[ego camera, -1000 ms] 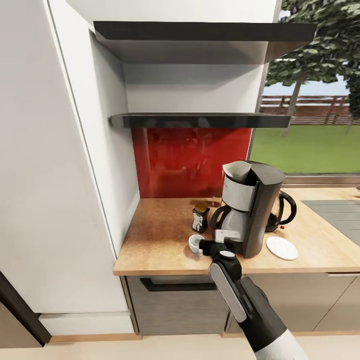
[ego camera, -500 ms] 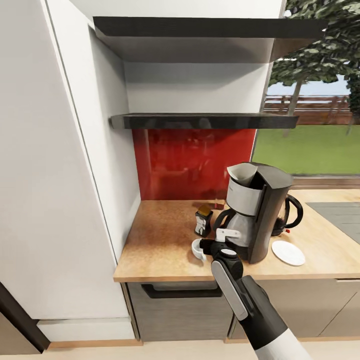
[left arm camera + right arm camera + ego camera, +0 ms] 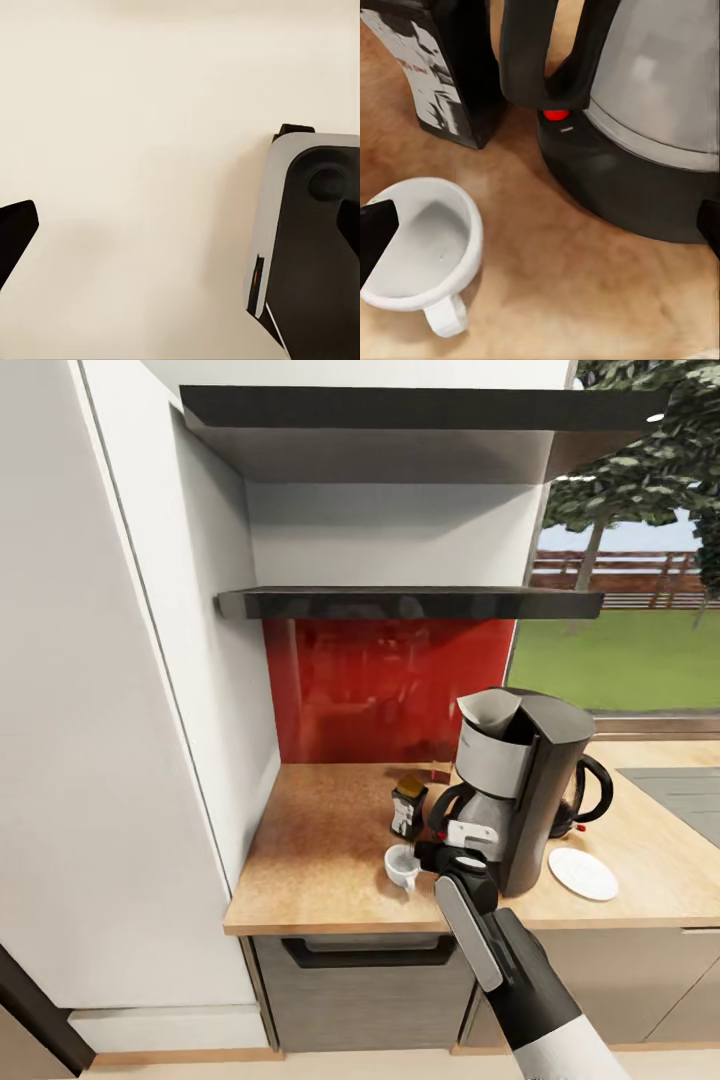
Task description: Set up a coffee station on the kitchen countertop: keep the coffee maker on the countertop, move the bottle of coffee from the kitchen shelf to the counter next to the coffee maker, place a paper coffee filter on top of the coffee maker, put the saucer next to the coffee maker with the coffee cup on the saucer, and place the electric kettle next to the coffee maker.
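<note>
The right gripper (image 3: pixel 428 854) is largely masked by its own wrist in the head view; the fingers are reduced to dark stubs just beside the coffee cup (image 3: pixel 402 868). In the right wrist view only the two dark fingertips (image 3: pixel 376 236) are seen, at opposite edges of the picture, so a wide spread is indicated and nothing is gripped between them. One fingertip is overlapped with the cup's rim; whether contact is made cannot be told.

The coffee cup (image 3: pixel 424 255) is seen upright on the wooden countertop (image 3: pixel 320 840), its bowl white and bare inside, its handle turned toward the camera. It is placed at the front of the counter, left of the coffee maker (image 3: pixel 518 785) and in front of the bottle of coffee (image 3: pixel 406 806).

The saucer (image 3: pixel 582 873) is bare and lies on the counter at the coffee maker's right — well apart from the cup. A paper coffee filter (image 3: pixel 492 710) is set in the top of the coffee maker. The electric kettle (image 3: pixel 588 800) is mostly hidden behind the machine; only its dark body and handle are seen.

In the left wrist view, the left gripper (image 3: pixel 180 225) is shown only as dark finger ends at the picture's sides — spread wide, with nothing between them — over a pale surface and part of a grey-and-black housing (image 3: pixel 300 247) that cannot be identified.
</note>
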